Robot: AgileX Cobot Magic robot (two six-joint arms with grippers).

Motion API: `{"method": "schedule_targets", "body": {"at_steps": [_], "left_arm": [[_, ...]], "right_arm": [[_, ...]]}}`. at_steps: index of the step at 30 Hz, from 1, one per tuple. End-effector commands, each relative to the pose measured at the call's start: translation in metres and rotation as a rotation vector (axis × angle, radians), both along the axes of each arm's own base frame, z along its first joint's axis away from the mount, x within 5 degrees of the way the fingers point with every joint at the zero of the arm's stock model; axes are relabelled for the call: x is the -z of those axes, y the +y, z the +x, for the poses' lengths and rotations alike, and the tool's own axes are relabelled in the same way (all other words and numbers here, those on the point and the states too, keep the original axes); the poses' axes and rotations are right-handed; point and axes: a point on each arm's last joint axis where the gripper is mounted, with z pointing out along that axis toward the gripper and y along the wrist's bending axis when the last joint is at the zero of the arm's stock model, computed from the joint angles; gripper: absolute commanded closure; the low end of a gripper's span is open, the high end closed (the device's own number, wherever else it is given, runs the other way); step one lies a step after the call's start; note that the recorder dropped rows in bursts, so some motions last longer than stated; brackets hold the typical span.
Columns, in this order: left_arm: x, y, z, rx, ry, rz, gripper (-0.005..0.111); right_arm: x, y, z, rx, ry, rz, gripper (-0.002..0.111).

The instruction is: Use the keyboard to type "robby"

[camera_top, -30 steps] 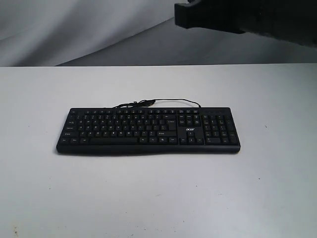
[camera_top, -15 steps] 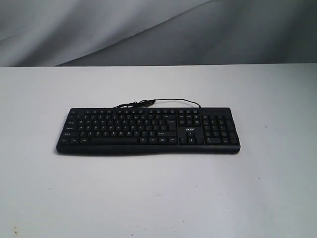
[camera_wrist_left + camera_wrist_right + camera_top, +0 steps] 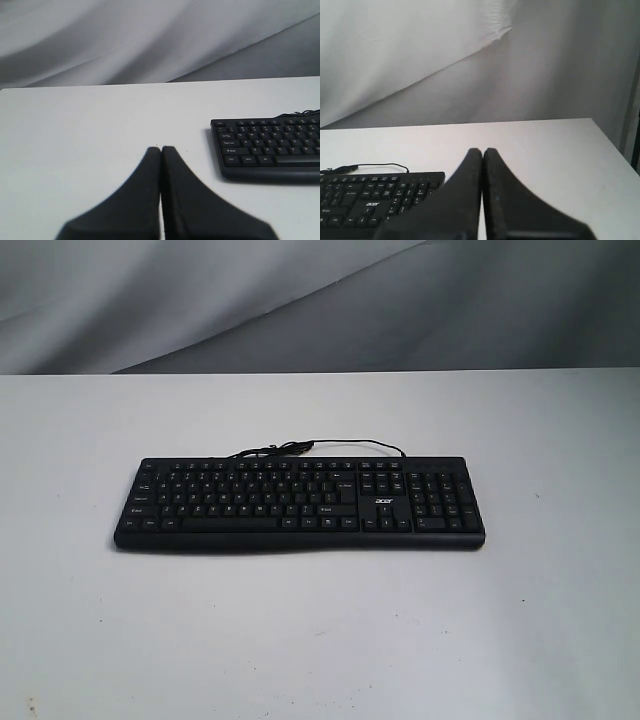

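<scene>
We start at the left gripper (image 3: 161,148): its 2 fingers are pressed together along their whole length, making 1 blunt point with nothing between them. The right gripper (image 3: 482,149) is the same, fingers closed flat against each other and empty. Both hang above the bare white table (image 3: 320,640), apart from any key.

The keyboard (image 3: 298,503) lies flat at the middle of the table in the exterior view, long side across, number pad at its 3 o'clock end and its thin cable (image 3: 350,443) looping off the 12 o'clock edge. Neither arm shows in that view. We judge the left gripper to be waiting beyond the 9 o'clock end, since its camera sees the Ctrl corner, and the right gripper beyond the 3 o'clock end, by the number pad.

No key looks pressed, and the right arm has drawn back from over the table, so we take the typing to be over. To type an "r" well, we keep the fingers closed as a single stylus, carry the tip over the upper letter row left of centre, and descend straight down so only 1 key is caught. We press briefly, then lift fully clear before moving on. The double "b" needs 2 separate taps. The legends are too small here for us to pick out single letters.
</scene>
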Motion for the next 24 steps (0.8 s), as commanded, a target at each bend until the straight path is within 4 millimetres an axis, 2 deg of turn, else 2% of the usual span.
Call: {"method": "schedule_targets", "body": {"at_steps": [1,5,13,22,24], "left_arm": [[0.001,0.0,0.0,-0.002,-0.005,-0.011,0.106],[0.001,0.0,0.0,-0.002,-0.005,-0.011,0.106],[0.001,0.0,0.0,-0.002,-0.005,-0.011,0.106],[0.001,0.0,0.0,-0.002,-0.005,-0.011,0.106],[0.001,0.0,0.0,-0.002,-0.005,-0.011,0.106]], "right_arm": [[0.001,-0.001,-0.007,0.019,-0.017,-0.028,0.108],[0.003,-0.005,-0.011,0.063,-0.009,0.032,0.108],[0.01,-0.004,-0.022,0.057,0.027,-0.052,0.108],[0.012,-0.005,-0.022,0.063,0.053,-0.098,0.108],[0.018,-0.005,-0.02,0.063,0.052,-0.1,0.108]]}}
